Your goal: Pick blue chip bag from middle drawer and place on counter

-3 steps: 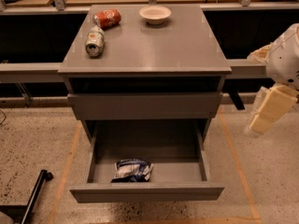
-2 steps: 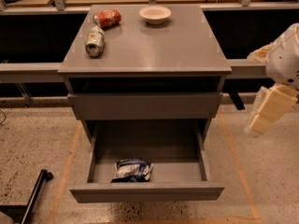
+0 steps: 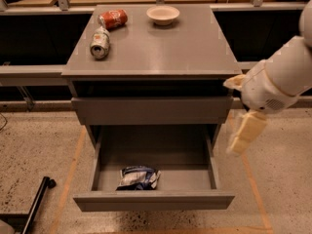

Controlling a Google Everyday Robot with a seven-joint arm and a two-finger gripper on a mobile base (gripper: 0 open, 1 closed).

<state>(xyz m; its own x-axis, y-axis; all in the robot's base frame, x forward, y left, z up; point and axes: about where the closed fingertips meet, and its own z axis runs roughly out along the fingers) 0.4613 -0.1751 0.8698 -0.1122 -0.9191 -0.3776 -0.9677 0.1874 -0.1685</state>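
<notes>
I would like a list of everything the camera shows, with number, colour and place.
middle drawer: one, grey, pulled out, lowest in the cabinet.
blue chip bag: one, dark blue and white, inside that drawer near its front.
upper drawer front: one, grey, shut, above it.
counter: one, grey, cabinet top.
red can: one, red, lying at the counter's back left.
silver can: one, silvery, lying in front of the red can.
bowl: one, cream, upright near the counter's back edge.
floor: speckled beige, orange lines.
black bar: one, on the floor, lower left.
arm: one, white, right of the cabinet.
pincer: one, cream, hanging in the air right of the open drawer.
</notes>
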